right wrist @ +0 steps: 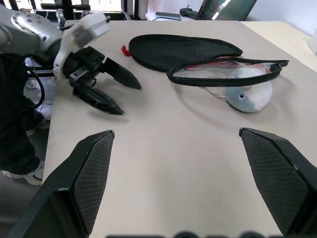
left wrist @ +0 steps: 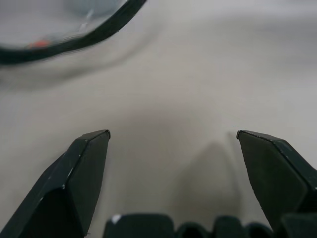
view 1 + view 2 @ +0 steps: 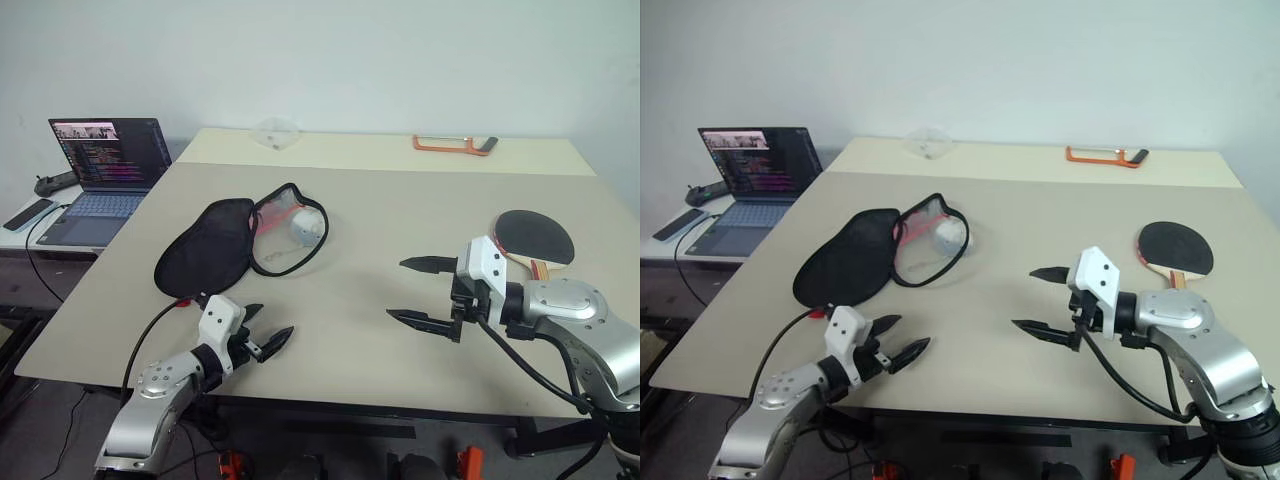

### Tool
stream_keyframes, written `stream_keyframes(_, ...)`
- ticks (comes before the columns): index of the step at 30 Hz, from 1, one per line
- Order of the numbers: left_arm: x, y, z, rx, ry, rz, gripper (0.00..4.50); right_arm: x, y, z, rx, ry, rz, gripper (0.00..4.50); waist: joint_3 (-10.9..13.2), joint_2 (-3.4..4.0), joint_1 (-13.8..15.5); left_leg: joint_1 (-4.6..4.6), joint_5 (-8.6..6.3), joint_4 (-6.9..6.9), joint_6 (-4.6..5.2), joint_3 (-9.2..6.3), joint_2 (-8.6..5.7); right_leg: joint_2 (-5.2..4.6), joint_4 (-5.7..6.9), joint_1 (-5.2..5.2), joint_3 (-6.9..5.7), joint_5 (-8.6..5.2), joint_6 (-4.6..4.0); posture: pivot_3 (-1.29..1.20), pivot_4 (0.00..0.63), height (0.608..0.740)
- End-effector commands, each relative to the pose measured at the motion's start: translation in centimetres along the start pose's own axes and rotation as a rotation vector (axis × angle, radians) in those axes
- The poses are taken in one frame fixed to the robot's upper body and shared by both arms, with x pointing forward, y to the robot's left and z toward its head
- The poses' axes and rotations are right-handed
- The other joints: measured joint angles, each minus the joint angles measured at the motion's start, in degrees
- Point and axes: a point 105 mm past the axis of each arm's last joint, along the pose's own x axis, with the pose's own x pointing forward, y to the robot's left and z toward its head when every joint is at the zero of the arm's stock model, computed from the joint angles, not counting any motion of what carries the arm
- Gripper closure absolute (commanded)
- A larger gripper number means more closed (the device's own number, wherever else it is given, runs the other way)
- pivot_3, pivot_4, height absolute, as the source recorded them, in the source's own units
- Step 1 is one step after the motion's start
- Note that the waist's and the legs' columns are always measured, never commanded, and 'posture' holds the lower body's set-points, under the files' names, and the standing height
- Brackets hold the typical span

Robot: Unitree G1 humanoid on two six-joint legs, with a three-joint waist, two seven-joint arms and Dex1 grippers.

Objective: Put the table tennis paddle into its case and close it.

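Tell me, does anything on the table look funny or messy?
Nothing is spilled or broken. The case lies unzipped and flopped open, with something pale under its clear half, and the table tennis paddle sits far off on the table's right side.

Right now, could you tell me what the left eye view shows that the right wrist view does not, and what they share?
Left eye view: the table tennis paddle lying behind the open, empty right gripper, a laptop on a side table, and an orange tool at the far edge. Right wrist view: a close look at a pale grey lump under the unzipped case's clear half. Shared: the case and the open, empty left gripper.
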Motion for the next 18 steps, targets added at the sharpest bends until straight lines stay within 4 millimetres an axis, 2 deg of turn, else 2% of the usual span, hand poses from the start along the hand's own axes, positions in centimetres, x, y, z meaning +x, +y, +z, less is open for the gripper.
stream_keyframes(1,0.5,0.0,2.6,0.061,-0.109,0.006,0.00,0.1,0.0,1.0,-0.044,-0.031,0.004,0.06,0.00,0.00,-0.01,0.00,0.00,0.00,0.00,0.00,-0.01,0.00,0.00,0.00,0.00,0.00,0.00,0.00,0.150,0.740)
stream_keyframes(6,0.9,0.8,3.3,0.026,-0.151,0.067,0.00,0.1,0.1,1.0,-0.046,-0.032,0.010,0.06,0.00,0.00,-0.06,0.01,-0.01,0.00,0.01,0.02,-0.02,0.05,0.01,0.00,0.00,0.00,0.00,0.00,0.150,0.740)
stream_keyframes(10,1.2,2.0,3.0,-0.181,-0.144,0.142,0.00,0.1,0.1,0.9,-0.046,-0.029,0.013,0.06,0.00,-0.01,-0.11,0.01,-0.01,0.01,0.01,0.02,-0.01,0.06,0.03,0.00,-0.01,0.00,0.01,0.00,0.150,0.740)
stream_keyframes(18,2.3,1.2,2.7,-0.487,-0.103,0.109,0.00,0.2,0.1,1.1,-0.049,-0.033,0.017,0.06,0.00,-0.02,-0.13,0.01,0.00,0.06,0.01,0.01,-0.03,0.08,0.08,0.00,-0.02,0.00,0.02,0.00,0.150,0.740)
